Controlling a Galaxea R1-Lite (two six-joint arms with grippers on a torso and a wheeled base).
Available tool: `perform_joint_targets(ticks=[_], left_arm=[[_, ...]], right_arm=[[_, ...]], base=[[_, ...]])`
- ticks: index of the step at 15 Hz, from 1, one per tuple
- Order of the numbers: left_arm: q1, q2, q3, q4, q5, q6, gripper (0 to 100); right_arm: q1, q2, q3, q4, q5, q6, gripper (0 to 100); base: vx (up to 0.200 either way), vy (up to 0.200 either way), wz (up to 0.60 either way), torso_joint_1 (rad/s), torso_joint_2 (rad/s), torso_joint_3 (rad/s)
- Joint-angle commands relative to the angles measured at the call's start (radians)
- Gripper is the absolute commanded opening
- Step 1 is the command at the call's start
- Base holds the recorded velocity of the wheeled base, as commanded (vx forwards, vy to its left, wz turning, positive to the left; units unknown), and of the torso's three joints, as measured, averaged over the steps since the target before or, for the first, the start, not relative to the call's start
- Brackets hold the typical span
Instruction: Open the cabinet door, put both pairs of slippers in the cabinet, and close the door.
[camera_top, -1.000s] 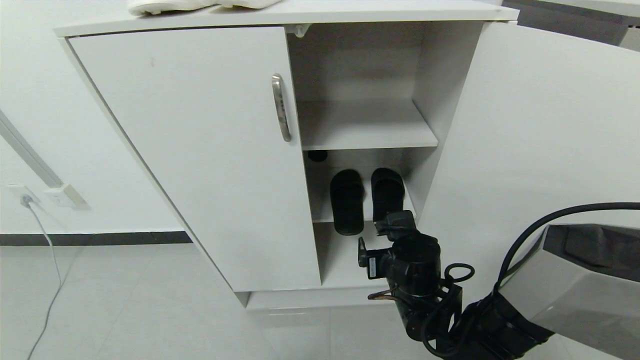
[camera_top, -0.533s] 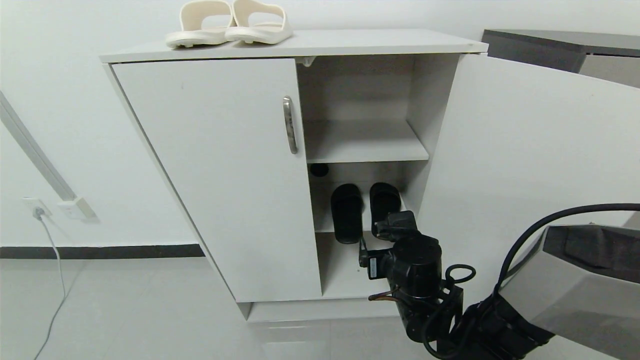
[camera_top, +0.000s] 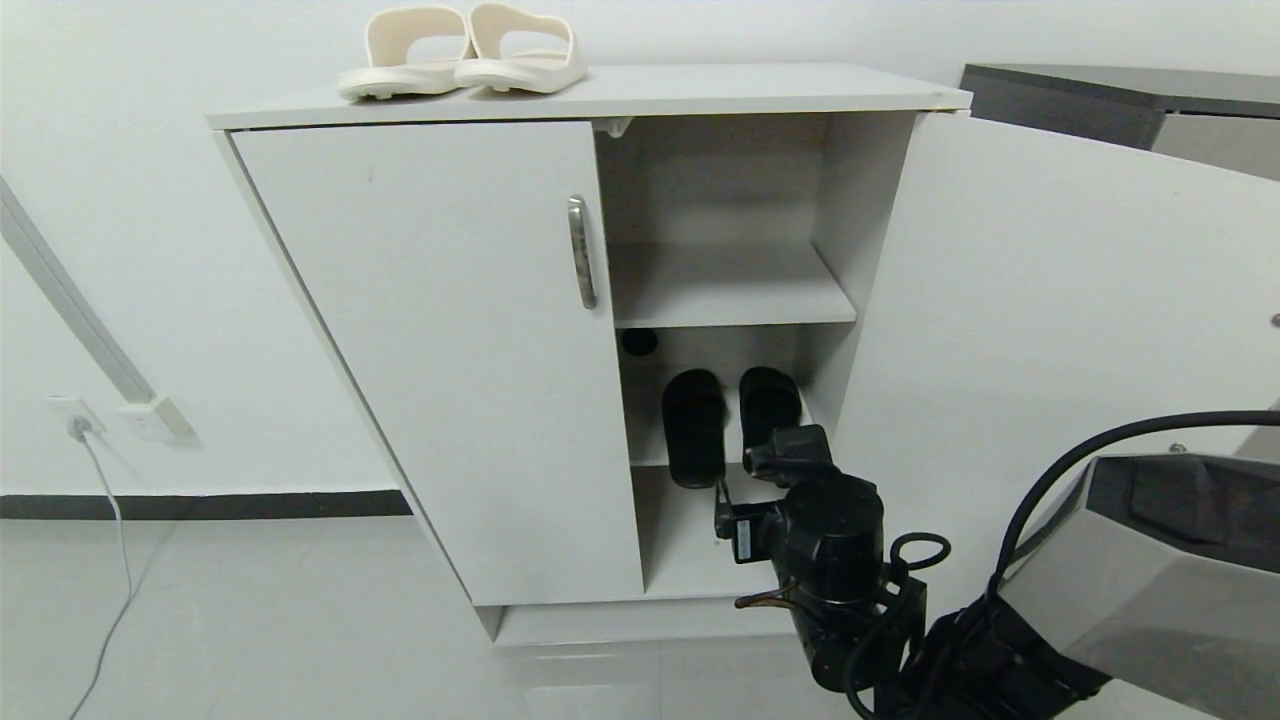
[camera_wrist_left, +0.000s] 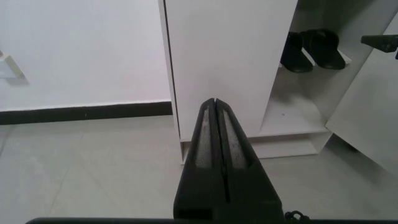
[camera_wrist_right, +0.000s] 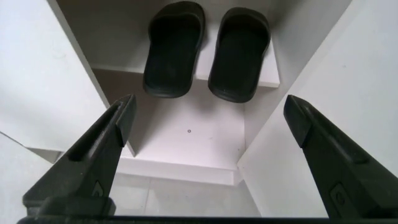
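a: where do things stand?

b: the black slippers (camera_top: 693, 425) sit side by side on the middle shelf of the cabinet (camera_top: 700, 92). their near ends jut a little past the shelf's front edge. the right door (camera_top: 1050, 300) hangs wide open. the beige slippers (camera_top: 520, 55) lie close together on the cabinet's top, toward its left end, so i'd call the stowing half done.

a: and the grippers?

b: the right gripper (camera_wrist_right: 210, 106) hangs before the lower opening, jaws spread wide with nothing between them. the left gripper (camera_wrist_left: 214, 109) is low, facing the closed left door (camera_top: 430, 350), jaws pressed together and empty.

a: so how to do the next bit well?

b: i'd back the right arm straight out before lifting, so it misses the shelf edges and the open door. then approach the beige pair from the front, pinch both where they meet, and lift level. the upper shelf (camera_top: 730, 290) looks the natural spot. push them in deep, so the door can shut.
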Motion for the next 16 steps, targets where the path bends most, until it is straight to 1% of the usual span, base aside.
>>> perform_joint_targets(ticks=[1,12,16], left_arm=[[0.000,0.001,0.000,-0.001,0.001,-0.001,0],[0.000,0.001,0.000,-0.001,0.002,-0.002,0],[0.000,0.001,0.000,-0.001,0.004,-0.002,0]], right_arm=[[-0.001,-0.005,0.002,-0.001,0.000,0.000,100],[0.001,-0.011,0.014,-0.005,0.000,-0.002,100],[0.001,-0.010,0.034,-0.050,0.001,-0.025,100]], base=[[0.000,0.200,0.00,-0.002,0.01,0.002],[0.000,0.200,0.00,0.005,0.00,0.004],[0.000,0.200,0.00,0.004,0.00,0.002]])
